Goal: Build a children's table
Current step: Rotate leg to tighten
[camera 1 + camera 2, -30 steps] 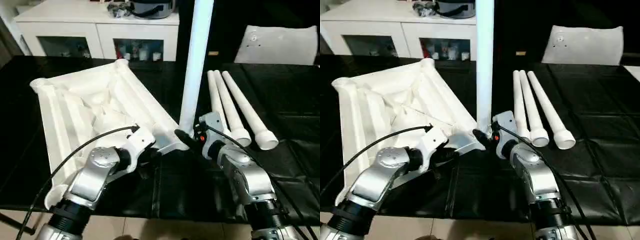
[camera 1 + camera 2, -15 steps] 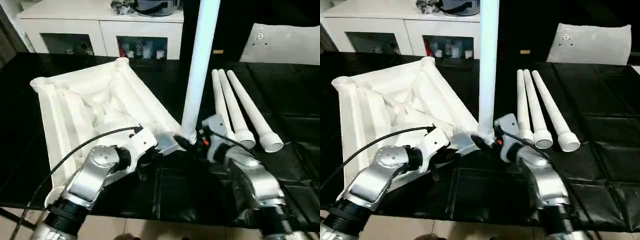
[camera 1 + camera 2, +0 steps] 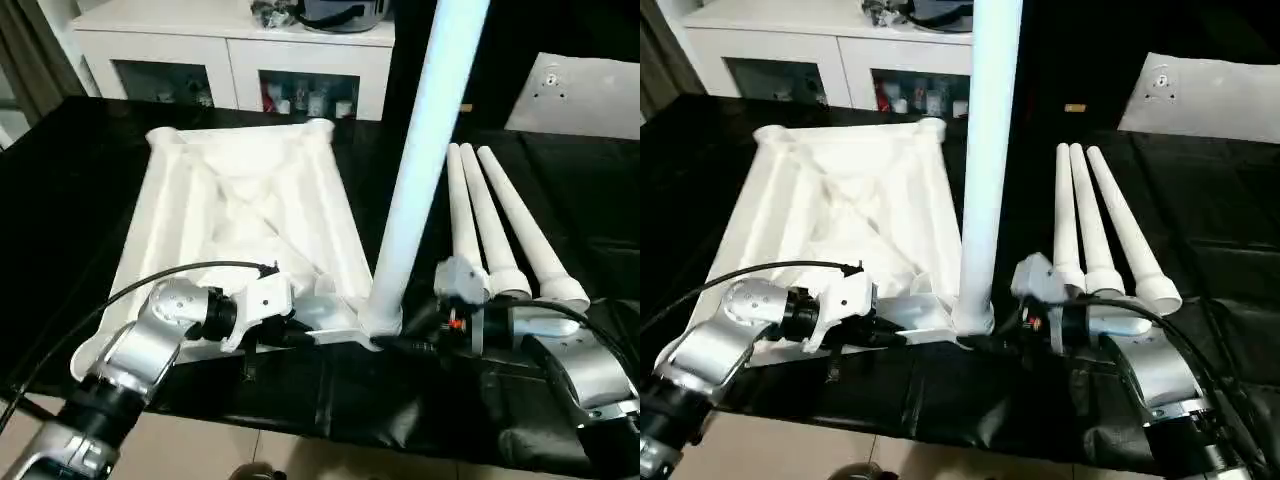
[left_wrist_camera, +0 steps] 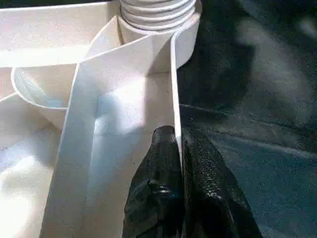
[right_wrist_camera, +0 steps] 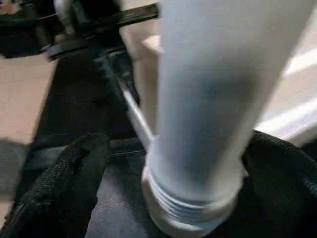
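- Currently the left gripper [image 4: 179, 198] is pinching the tabletop [image 3: 240, 215] rim, fingers closed on its thin wall.
- Right gripper [image 5: 168, 188] is straddling the upright leg [image 3: 420, 170], seemingly parted, at the near corner socket [image 3: 380, 322].
- Three spare legs [image 3: 495, 225] are lying beside it.

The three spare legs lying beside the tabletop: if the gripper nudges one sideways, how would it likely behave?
The three spare legs are round tubes lying flat on the black table cover, so one would probably roll. Their taper suggests it would curve rather than travel straight. They look hollow plastic, likely light and stiff.
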Motion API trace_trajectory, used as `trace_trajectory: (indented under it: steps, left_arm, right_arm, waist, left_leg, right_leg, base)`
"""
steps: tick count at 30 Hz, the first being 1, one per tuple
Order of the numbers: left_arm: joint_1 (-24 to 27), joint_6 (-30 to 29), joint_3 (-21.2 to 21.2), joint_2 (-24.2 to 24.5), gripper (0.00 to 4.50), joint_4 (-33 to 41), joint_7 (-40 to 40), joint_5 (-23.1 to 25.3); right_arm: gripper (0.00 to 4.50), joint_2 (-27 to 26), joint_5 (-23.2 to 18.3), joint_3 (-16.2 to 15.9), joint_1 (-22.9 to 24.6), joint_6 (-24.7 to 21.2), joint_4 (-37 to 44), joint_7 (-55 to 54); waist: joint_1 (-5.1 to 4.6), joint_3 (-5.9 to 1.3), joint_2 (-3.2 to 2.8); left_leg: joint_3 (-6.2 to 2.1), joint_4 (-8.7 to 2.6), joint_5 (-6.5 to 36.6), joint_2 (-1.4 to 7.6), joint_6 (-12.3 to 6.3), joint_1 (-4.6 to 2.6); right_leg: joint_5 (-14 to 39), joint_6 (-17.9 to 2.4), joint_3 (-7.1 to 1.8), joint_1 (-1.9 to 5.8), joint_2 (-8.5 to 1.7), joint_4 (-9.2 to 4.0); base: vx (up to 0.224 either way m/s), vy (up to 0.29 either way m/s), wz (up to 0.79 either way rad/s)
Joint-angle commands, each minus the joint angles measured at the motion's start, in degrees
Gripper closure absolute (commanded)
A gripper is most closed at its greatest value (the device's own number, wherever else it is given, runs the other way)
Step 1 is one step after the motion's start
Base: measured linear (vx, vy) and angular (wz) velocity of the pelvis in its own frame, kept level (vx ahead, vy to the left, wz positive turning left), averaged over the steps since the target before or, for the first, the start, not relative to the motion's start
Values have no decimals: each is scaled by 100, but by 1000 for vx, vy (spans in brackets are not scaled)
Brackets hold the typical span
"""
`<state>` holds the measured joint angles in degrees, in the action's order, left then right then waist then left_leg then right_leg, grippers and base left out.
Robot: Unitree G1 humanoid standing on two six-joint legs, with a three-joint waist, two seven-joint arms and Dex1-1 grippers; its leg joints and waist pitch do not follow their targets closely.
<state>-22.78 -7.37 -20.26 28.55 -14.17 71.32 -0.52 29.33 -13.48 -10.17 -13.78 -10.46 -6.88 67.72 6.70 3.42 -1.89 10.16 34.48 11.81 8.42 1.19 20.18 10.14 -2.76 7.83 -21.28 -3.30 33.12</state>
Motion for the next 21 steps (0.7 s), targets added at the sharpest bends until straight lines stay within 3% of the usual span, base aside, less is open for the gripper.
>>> trace_trajectory:
  steps: [1, 4, 5, 8, 13, 21]
  left_arm:
    - [-173, 248, -159, 75, 450, 34, 393, -82]
    - [-207, 352, -180, 112, 450, -47, 476, -86]
    - [-230, 415, -201, 146, 450, -99, 560, -92]
    - [-244, 480, -209, 167, 450, -145, 618, -88]
    - [-259, 546, -209, 178, 450, -195, 717, -118]
    - [-254, 591, -163, 135, 450, -268, 644, -136]
  right_arm:
    - [38, 96, 23, -114, -58, 102, -8, 170]
    - [50, 111, 35, -168, -68, 130, -48, 236]
    - [75, 105, 68, -227, -76, 139, -74, 250]
    - [86, 79, 75, -255, -85, 158, -118, 263]
    - [147, 64, 1, -267, -88, 106, -130, 348]
    - [178, -99, -155, -242, -40, -94, -89, 236]
  waist:
    - [-9, -368, 15]
    - [-11, -368, 19]
    - [-9, -365, 19]
    - [-9, -361, 31]
    - [-13, -351, 34]
    - [-18, -341, 34]
  left_leg:
    - [-259, -414, 1055, 607, -427, -59]
    - [-257, -412, 1065, 605, -414, -51]
    - [-251, -410, 1061, 599, -411, -56]
    - [-257, -417, 1028, 605, -416, -45]
    - [-253, -419, 1059, 607, -405, -55]
    - [-258, -427, 1067, 610, -414, -50]
  right_leg:
    - [2005, -598, -471, 240, -729, -477]
    - [1989, -630, -475, 242, -744, -469]
    - [2028, -627, -474, 241, -743, -478]
    - [2030, -619, -477, 246, -745, -469]
    - [2111, -594, -476, 238, -743, -480]
    - [2149, -586, -474, 233, -738, -487]
  base:
    - [0, 0, 0]
    - [0, 0, 0]
    - [0, 0, 0]
    - [0, 0, 0]
    - [0, 0, 0]
    - [0, 0, 0]
